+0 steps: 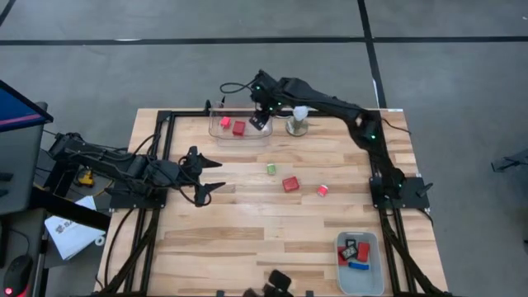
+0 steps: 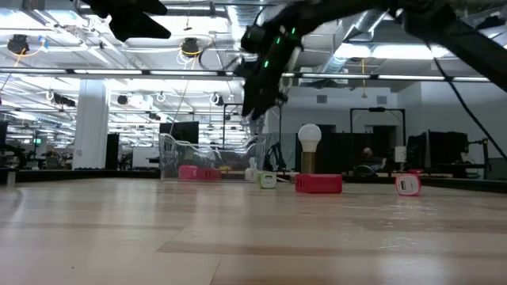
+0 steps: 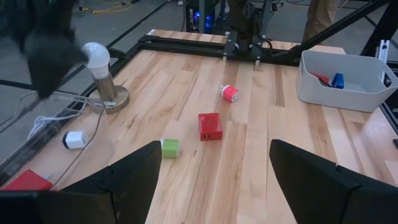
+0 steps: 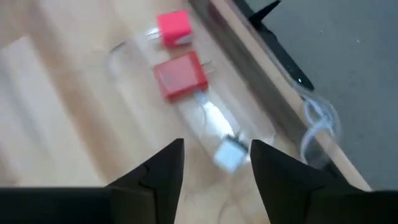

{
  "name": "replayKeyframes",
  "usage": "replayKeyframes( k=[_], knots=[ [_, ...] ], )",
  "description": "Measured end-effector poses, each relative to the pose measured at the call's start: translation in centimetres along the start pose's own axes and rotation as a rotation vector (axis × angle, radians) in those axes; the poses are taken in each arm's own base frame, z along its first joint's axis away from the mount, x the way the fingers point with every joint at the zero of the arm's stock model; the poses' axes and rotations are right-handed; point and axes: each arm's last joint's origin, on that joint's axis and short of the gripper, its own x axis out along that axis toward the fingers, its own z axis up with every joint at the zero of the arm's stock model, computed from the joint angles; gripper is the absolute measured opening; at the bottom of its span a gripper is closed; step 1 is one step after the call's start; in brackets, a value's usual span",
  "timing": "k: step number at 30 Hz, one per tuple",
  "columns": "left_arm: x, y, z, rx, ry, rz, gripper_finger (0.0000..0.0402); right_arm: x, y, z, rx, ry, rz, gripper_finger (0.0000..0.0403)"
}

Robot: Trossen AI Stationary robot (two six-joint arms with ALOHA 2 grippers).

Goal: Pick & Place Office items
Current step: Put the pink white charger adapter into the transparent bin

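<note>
My right gripper (image 4: 214, 168) hangs open above the right end of a clear bin (image 1: 239, 129) at the table's far edge. In the bin lie a pink block (image 4: 173, 28), a red block (image 4: 180, 76) and a white block (image 4: 229, 154), which is below the gap between the fingers and apart from them. On the bare table lie a green block (image 1: 271, 168), a red block (image 1: 290, 184) and a pink-and-white block (image 1: 322, 190). My left gripper (image 1: 210, 172) waits open at the table's left, above the wood, pointing toward these three.
A white bulb on a round metal base (image 1: 298, 122) stands just right of the clear bin, close to my right gripper. A grey bin (image 1: 360, 260) at the near right holds red, black-and-white and blue pieces. A cable (image 3: 56, 118) runs by the clear bin.
</note>
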Motion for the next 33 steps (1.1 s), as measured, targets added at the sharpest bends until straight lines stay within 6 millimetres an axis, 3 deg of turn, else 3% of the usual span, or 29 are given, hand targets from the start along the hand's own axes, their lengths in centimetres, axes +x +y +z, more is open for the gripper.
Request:
replayKeyframes(
  k=[7,13,18,25,29,33],
  knots=[
    [0.0,0.0,0.0,0.024,0.000,0.000,0.0296,-7.5,3.2,-1.7,-0.019,0.087,0.028,0.0173],
    [0.0,0.0,0.0,0.021,-0.001,0.000,0.0296,-9.7,7.1,-5.6,-0.139,0.384,0.018,0.0183],
    [0.0,0.0,0.0,-0.003,0.001,0.000,0.0296,-9.4,11.4,-8.4,-0.377,0.473,0.034,0.0185],
    [-0.1,-0.1,-0.3,-0.020,0.023,-0.002,0.0296,-8.5,16.7,-12.4,-0.530,0.540,0.006,0.0189],
    [-0.1,-0.1,-0.3,-0.043,0.023,-0.004,0.0296,-7.4,18.7,-15.4,-0.659,0.588,-0.107,0.0201],
    [-0.1,-0.1,-0.3,-0.067,0.023,-0.004,0.0296,-5.7,19.0,-19.0,-0.689,0.689,-0.221,0.0222]
  ],
)
